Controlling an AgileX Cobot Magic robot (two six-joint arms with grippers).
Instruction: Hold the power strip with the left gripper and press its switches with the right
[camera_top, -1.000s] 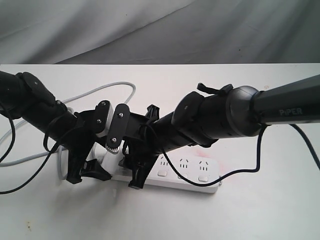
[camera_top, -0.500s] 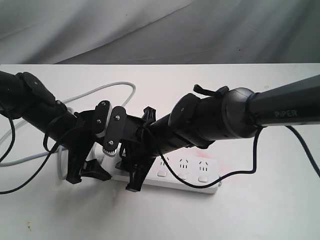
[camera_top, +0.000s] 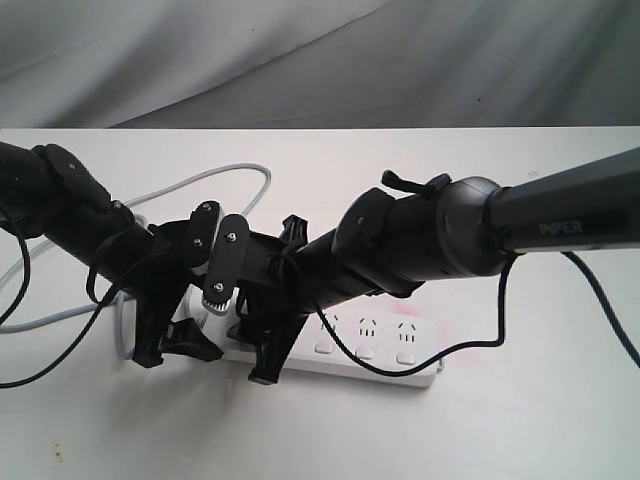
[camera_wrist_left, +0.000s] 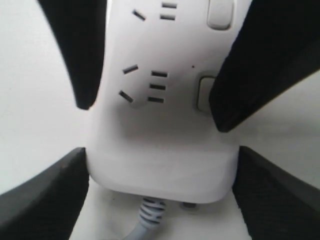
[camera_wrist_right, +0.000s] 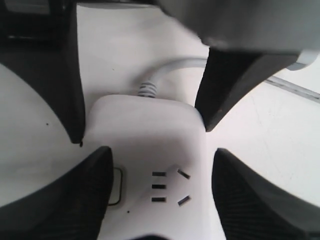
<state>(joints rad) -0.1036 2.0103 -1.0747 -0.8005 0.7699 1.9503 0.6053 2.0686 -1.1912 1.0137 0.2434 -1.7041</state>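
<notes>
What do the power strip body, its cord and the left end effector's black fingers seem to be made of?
Power strip: likely hard plastic, white, smooth semi-gloss; soft highlights, moulded rounded edges.
Cord: probably grey rubbery sheath, with a ribbed sleeve at the strip.
Fingers: black, matte, faintly grainy; plastic or rubber, unclear.

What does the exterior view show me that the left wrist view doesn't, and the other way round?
Exterior only: the left arm and right arm, the power strip's far end with three outlets showing, and its grey cord looping over the table. Left wrist only: one jaw of the right arm hiding part of the switch nearest the cord end. Both: jaws of both arms crowding the strip's cord end.
</notes>
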